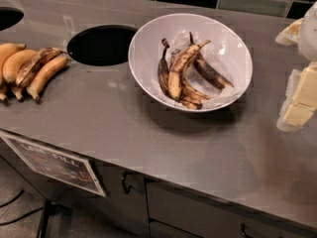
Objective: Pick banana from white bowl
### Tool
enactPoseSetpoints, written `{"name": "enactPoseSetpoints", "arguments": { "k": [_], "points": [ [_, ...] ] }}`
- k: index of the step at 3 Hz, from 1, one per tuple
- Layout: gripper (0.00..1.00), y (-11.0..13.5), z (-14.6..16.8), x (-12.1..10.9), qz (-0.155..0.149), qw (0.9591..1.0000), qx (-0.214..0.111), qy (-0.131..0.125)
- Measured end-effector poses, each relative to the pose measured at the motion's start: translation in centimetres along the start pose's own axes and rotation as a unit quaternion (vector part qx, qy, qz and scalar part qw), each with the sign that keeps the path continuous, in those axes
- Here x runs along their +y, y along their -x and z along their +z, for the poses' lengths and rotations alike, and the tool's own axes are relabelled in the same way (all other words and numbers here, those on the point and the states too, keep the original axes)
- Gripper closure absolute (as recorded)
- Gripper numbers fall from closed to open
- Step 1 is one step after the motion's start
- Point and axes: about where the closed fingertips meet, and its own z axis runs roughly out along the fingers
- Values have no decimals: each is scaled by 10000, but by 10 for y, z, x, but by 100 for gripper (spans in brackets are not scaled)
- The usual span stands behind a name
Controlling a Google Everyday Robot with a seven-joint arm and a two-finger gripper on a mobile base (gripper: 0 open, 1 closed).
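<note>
Presently the gripper (300,99) hangs at the right edge of the view, wide open, the banana (178,72) well off to its left inside the white bowl (143,43), lying atop darker bananas (210,73), long axis running away from the camera, stem at the far end

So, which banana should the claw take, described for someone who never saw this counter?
On the grey counter, the white bowl stands left of the claw at the right edge. In its pile, the banana is the thick middle one: yellow-tan with brown blotches, while its neighbours are thin and nearly black.
</note>
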Motion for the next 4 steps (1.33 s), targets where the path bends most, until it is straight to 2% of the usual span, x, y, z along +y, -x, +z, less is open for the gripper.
{"name": "enactPoseSetpoints", "arguments": {
  "k": [2,4],
  "points": [
    [0,4,1,-1,-61,10000,-21,-22],
    [0,59,28,-29,-708,9967,-403,62]
  ]
}}
